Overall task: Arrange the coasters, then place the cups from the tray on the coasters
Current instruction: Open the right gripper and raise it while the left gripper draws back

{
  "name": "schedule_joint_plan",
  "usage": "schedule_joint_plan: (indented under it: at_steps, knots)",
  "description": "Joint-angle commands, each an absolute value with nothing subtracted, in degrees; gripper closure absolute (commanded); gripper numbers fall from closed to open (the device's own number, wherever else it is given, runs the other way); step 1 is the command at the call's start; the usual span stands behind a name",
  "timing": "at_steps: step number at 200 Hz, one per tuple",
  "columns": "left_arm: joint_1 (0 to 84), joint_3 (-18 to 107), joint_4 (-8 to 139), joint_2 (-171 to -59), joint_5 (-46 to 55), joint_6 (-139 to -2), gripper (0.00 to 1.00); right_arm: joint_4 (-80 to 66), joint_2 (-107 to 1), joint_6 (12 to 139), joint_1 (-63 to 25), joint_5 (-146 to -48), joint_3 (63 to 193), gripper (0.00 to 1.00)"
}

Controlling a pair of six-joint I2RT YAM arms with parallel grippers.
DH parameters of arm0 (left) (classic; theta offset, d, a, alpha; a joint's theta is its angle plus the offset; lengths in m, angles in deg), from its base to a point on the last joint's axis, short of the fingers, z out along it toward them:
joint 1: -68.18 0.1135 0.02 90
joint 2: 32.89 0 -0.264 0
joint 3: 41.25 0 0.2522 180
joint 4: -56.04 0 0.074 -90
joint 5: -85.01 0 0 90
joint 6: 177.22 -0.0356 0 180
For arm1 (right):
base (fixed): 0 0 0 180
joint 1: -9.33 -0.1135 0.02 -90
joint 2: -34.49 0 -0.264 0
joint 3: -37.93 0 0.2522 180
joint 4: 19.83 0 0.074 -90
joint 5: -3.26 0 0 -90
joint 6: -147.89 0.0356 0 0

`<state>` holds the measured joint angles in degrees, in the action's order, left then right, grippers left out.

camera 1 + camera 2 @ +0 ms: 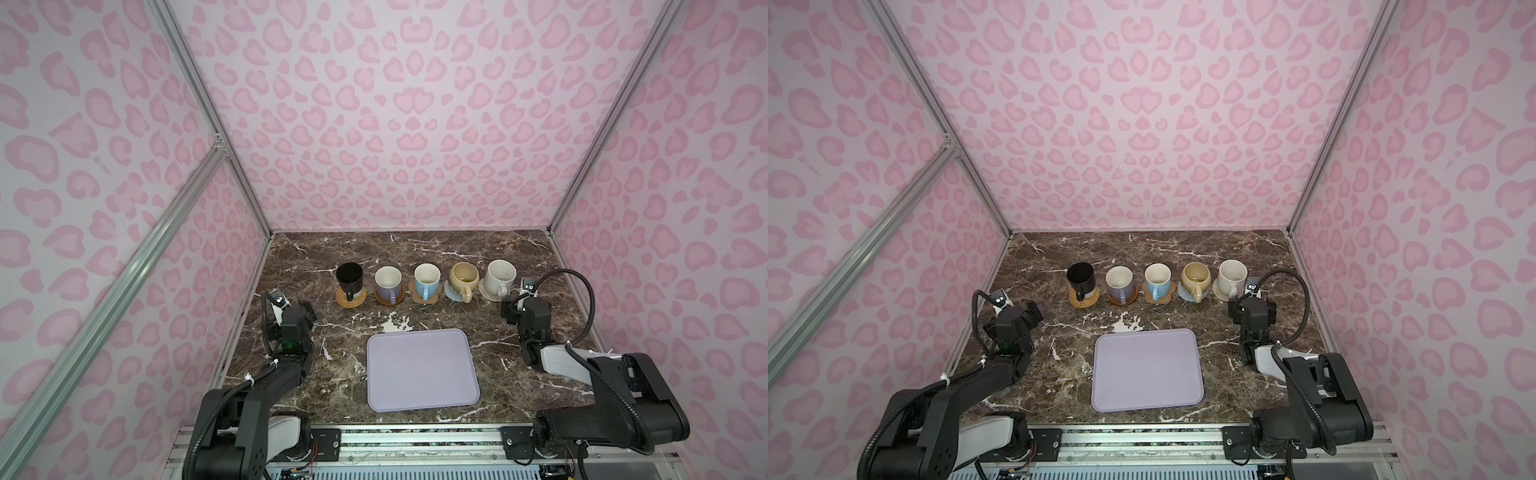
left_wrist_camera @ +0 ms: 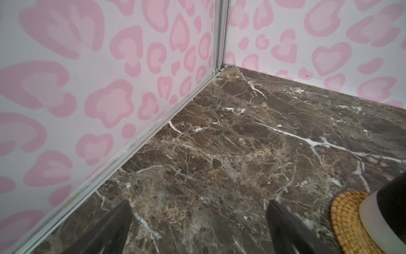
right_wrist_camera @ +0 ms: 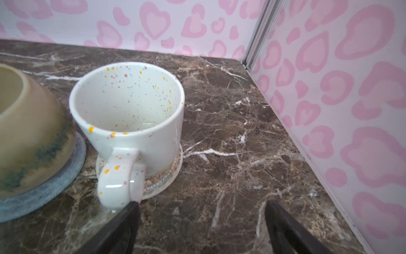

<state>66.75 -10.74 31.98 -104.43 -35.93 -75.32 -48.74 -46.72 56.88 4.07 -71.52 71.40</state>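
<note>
Cups on coasters w/ tray apart

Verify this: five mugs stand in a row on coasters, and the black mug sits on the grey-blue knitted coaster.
Wrong on the coaster. The black mug sits on the woven tan rattan coaster, as the left wrist view shows; the grey-blue knitted coaster holds the yellow-beige mug. The rest holds.

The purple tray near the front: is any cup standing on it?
No, the tray shows only its own bare lavender surface in both top views.
</note>
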Motion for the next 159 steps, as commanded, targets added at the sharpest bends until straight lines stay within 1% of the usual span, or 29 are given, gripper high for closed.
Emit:
schedule_joint_plan:
  at_steps: [1, 6, 17, 24, 32, 44, 59, 74, 95, 118, 148, 159]
  knots:
    - [68.7, -10.8, 18.6, -108.0, -26.4, -77.4, 0.03, -60.1, -49.5, 58.6, 5.1, -71.9, 70.2, 0.07]
    - [69.6, -10.5, 18.3, -109.2, -24.1, -77.1, 0.03, -61.6, -50.4, 58.5, 5.3, -72.7, 69.8, 0.07]
    - [69.9, -10.2, 15.7, -112.2, -22.7, -77.9, 0.03, -64.2, -52.9, 58.2, 5.3, -73.8, 69.4, 0.07]
    - [69.5, -8.9, 18.1, -112.3, -19.9, -79.4, 0.03, -67.0, -54.4, 57.9, 5.3, -74.0, 69.1, 0.08]
    - [69.5, -8.5, 17.5, -113.7, -17.3, -80.3, 0.03, -69.3, -55.4, 57.6, 5.3, -74.6, 68.8, 0.07]
    - [69.6, -7.6, 16.0, -116.5, -13.8, -81.7, 0.03, -66.0, -54.9, 57.9, 5.4, -74.4, 70.2, 0.02]
    - [69.7, -7.6, 16.4, -116.4, -13.6, -81.8, 0.03, -59.4, -53.4, 58.9, 6.3, -75.8, 72.0, 0.02]
    - [69.7, -7.4, 17.1, -116.3, -13.6, -81.8, 0.03, -61.7, -54.0, 59.2, 7.1, -76.7, 71.5, 0.02]
    - [69.6, -7.8, 16.5, -116.1, -13.7, -82.0, 0.03, -59.6, -53.4, 59.1, 7.1, -76.9, 72.0, 0.02]
    - [67.8, -7.5, 16.8, -116.3, -16.3, -83.3, 0.03, -59.7, -53.5, 59.1, 7.1, -76.9, 72.0, 0.02]
    - [68.2, -6.1, 18.4, -117.3, -14.9, -83.3, 0.03, -60.0, -53.6, 59.0, 7.1, -76.9, 72.0, 0.02]
    - [68.7, -6.6, 17.5, -117.4, -11.3, -84.0, 0.03, -59.8, -53.6, 59.1, 7.1, -76.9, 72.1, 0.02]
